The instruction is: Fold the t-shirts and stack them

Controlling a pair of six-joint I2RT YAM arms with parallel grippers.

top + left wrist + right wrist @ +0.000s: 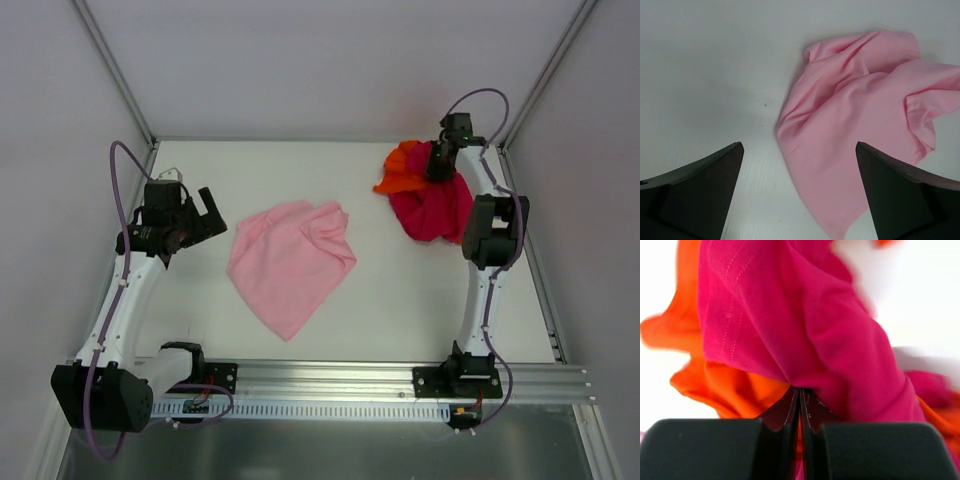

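A light pink t-shirt (290, 262) lies crumpled in a rough diamond at the table's middle; in the left wrist view it (860, 115) fills the right half. My left gripper (208, 218) hovers just left of it, open, with nothing between its fingers (799, 146). At the back right, a magenta-red t-shirt (435, 205) lies bunched over a bright orange one (400, 170). My right gripper (438, 165) reaches down into this heap. Its jaws (800, 389) are pinched together on a fold of the magenta-red cloth (815, 325), with orange cloth (725, 380) bulging beneath and to the left.
The white table (200, 320) is closed in by grey walls with metal posts (115, 70) at the back corners. An aluminium rail (350, 380) carrying both arm bases runs along the near edge. The right arm's elbow (492, 230) stands beside the heap.
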